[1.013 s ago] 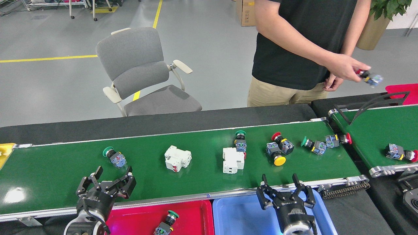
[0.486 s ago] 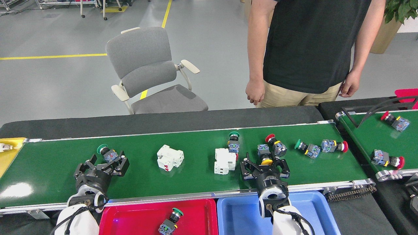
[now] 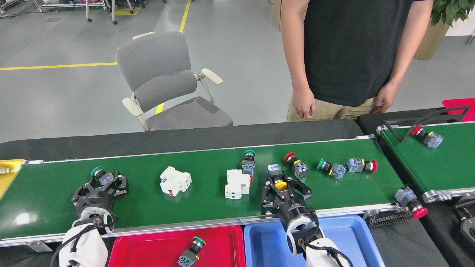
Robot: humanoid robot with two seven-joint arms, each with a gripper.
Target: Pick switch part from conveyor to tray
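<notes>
The conveyor (image 3: pixel 148 202) runs right to left and carries several switch parts. My left gripper (image 3: pixel 104 181) is low over the belt, closing, with a green-capped switch part (image 3: pixel 101 175) between its fingers. My right gripper (image 3: pixel 284 184) is closing as well, on a yellow-capped switch part (image 3: pixel 279 181). Below the near rail are a red tray (image 3: pixel 148 246), which holds one green-capped switch part (image 3: pixel 191 253), and a blue tray (image 3: pixel 267 244).
Two white breakers (image 3: pixel 175 181) (image 3: pixel 237 183) and several more capped switches (image 3: pixel 295 165) lie on the belt. On the right, a red-capped switch (image 3: pixel 410 202) hangs at the end of a second green belt (image 3: pixel 415 155). A person (image 3: pixel 349 55) stands behind, beside a chair (image 3: pixel 167 81).
Both grippers have reached forward over the belt, the left one around the green-capped switch and the right one around the yellow-capped one. The parts have drifted left. The person put a switch on the right belt.
</notes>
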